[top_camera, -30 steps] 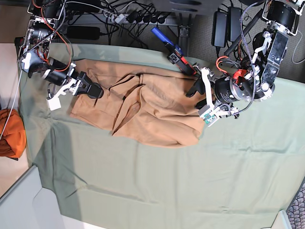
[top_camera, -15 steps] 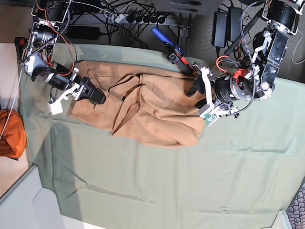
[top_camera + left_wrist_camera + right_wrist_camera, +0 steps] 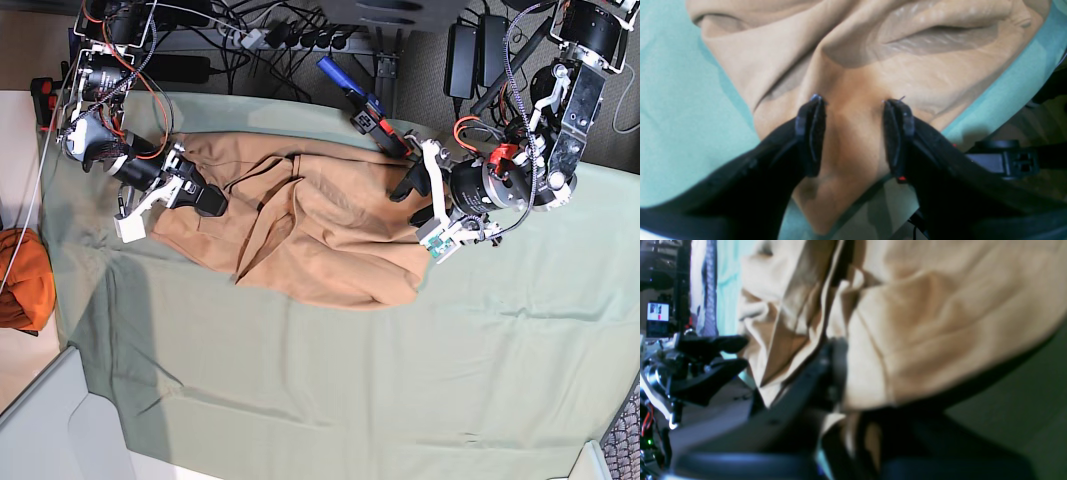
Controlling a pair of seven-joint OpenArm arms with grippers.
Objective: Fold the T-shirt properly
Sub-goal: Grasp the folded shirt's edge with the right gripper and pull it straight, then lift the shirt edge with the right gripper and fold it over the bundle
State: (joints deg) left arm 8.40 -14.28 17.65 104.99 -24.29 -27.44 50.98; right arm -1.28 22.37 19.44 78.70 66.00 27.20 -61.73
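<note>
The tan T-shirt [image 3: 310,230] lies crumpled across the middle of the green table cloth [image 3: 400,380]. My right gripper [image 3: 207,200] is at the shirt's left edge. In the blurred right wrist view it [image 3: 839,346] looks shut on a bunched fold of the T-shirt [image 3: 923,340], with one finger hidden under the fabric. My left gripper [image 3: 415,203] is at the shirt's right edge. In the left wrist view it [image 3: 853,101] is open, its fingertips [image 3: 813,103] held above either side of a corner of the T-shirt [image 3: 853,66].
A bright orange cloth bundle [image 3: 22,280] sits off the table's left side. A blue-handled tool [image 3: 350,95] lies at the back edge, with cables and power bricks [image 3: 470,55] behind it. The table cloth [image 3: 680,100] is wrinkled around the shirt.
My right gripper slid further onto the shirt's left edge and closed on the fabric. The left arm and the rest of the shirt stayed still.
</note>
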